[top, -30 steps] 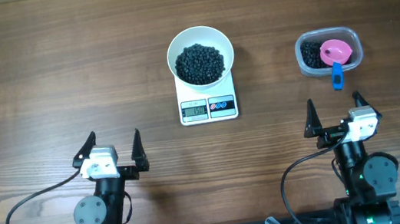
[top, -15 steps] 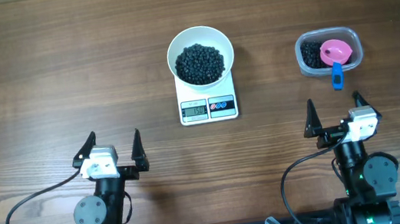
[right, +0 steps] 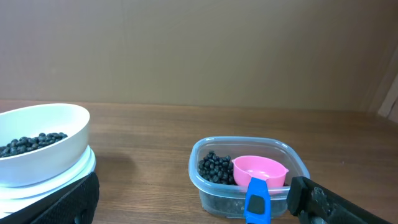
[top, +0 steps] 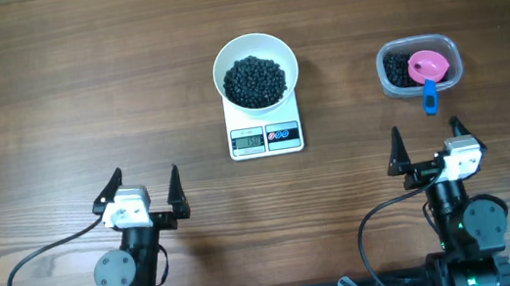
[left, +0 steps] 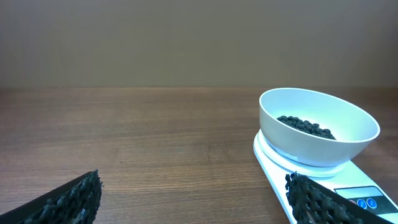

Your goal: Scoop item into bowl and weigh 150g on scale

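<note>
On the scale (top: 264, 122) sits the bowl (top: 222, 60) holding black beans (top: 255, 80); its display (top: 249, 142) looks too small to read surely. The left gripper (top: 146, 175) and right gripper (top: 425, 130) both gape empty, well short of it.

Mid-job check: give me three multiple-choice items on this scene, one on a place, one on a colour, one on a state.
1. The white bowl stands: A) on the scale; B) on bare wood; C) upside down beside the arms.
2. The head of the scoop in the clear tub is: A) green; B) pink; C) yellow.
3. The left gripper and right gripper are: A) both open and empty; B) both shut; C) left shut on the scoop.
Key: 1 A, the scale's display shows just below the bowl. 2 B, a pink head on a blue handle. 3 A, both sets of jaws stand wide apart with nothing between.
</note>
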`<state>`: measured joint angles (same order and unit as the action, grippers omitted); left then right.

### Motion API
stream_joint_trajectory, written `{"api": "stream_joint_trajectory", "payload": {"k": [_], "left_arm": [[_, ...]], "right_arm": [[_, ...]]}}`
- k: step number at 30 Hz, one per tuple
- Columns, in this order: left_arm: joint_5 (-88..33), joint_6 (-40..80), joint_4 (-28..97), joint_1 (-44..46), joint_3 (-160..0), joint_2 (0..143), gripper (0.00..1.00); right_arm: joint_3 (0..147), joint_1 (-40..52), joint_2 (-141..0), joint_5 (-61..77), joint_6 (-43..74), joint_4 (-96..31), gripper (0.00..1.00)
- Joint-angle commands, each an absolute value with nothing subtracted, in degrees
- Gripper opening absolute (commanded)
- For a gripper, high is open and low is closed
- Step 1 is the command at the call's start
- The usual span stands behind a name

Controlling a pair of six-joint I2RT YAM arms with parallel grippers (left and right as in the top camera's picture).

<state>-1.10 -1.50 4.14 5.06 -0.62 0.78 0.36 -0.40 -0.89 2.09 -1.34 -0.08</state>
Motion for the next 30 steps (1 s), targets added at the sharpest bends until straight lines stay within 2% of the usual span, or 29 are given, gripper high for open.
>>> {"api": "stream_joint_trajectory", "payload": {"k": [1,30], "left_arm": [[-0.36,-2.81,4.34,4.71,-0.32,0.16,1.0],[-0.36,-2.81,4.32,4.71,-0.32,0.16,1.0]], "right_arm": [[0.3,-0.19,-0.21,2.33,-1.5,0.03,1.0],[0.3,2.35,-0.36,2.57,-1.3,-0.01,1.0]]}}
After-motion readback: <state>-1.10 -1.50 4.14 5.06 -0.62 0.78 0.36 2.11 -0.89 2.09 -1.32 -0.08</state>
